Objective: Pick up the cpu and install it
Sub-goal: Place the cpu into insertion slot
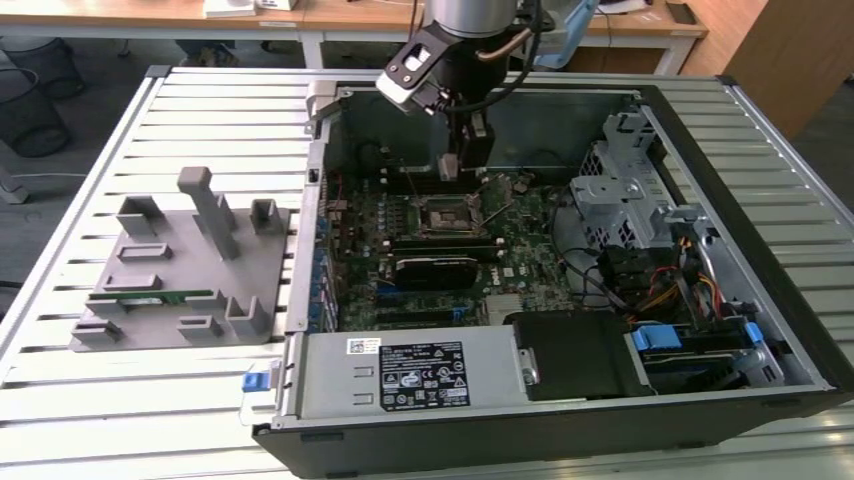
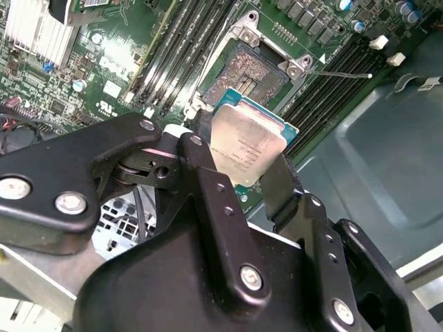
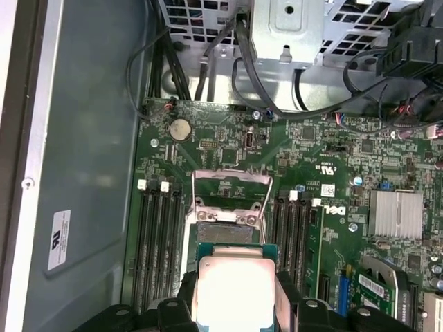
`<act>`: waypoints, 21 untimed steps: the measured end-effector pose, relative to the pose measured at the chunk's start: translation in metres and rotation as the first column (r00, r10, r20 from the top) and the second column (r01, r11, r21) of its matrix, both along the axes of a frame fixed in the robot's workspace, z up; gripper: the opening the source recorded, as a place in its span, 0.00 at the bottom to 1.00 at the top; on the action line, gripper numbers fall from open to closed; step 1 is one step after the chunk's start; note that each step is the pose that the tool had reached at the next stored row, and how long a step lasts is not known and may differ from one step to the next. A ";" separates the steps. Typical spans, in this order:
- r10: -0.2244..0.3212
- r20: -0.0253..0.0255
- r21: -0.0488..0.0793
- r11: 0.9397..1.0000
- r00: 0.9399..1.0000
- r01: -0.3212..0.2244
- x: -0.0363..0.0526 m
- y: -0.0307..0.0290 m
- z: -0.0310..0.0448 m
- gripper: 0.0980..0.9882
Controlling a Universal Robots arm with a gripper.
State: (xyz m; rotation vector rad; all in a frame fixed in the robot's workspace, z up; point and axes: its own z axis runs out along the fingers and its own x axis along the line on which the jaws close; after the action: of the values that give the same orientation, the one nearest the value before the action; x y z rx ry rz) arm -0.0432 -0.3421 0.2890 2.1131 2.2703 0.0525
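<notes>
While its two fingers pinch opposite edges of the cpu [image 2: 248,142], the gripper [image 2: 239,181] hangs inside the computer case [image 1: 747,130], pointing down at the motherboard [image 3: 325,149]. The chip sits between the fingertips, apparently not yet seated. The open socket [image 2: 252,69] lies just beyond it along the fingers' line, between the memory slots [image 3: 159,235].

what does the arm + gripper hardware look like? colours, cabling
The arm ends in a silver-grey cylindrical wrist. The gripper is matte black: linked bars joined by silver screws. A silver-and-black camera module sits on the wrist's side, with a thin black cable looping beside it.
</notes>
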 end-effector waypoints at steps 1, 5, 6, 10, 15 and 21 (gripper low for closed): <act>-0.001 0.000 0.000 1.000 1.000 0.001 -0.0003 0.0000 -0.0008 0.48; -0.004 0.000 0.000 1.000 1.000 0.004 -0.0016 0.0000 -0.0038 0.48; -0.005 0.000 0.000 1.000 1.000 0.005 -0.0019 0.0000 -0.0046 0.48; -0.008 0.000 0.000 1.000 1.000 0.008 -0.0025 0.0000 -0.0078 0.48; -0.081 0.000 0.000 0.997 0.997 0.081 -0.0127 0.0000 0.0034 0.48; -0.081 0.000 0.000 0.997 0.997 0.081 -0.0127 0.0000 0.0075 0.48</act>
State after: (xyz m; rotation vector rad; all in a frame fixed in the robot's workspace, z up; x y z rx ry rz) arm -0.0559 -0.3421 0.2966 2.2023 2.1820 0.0501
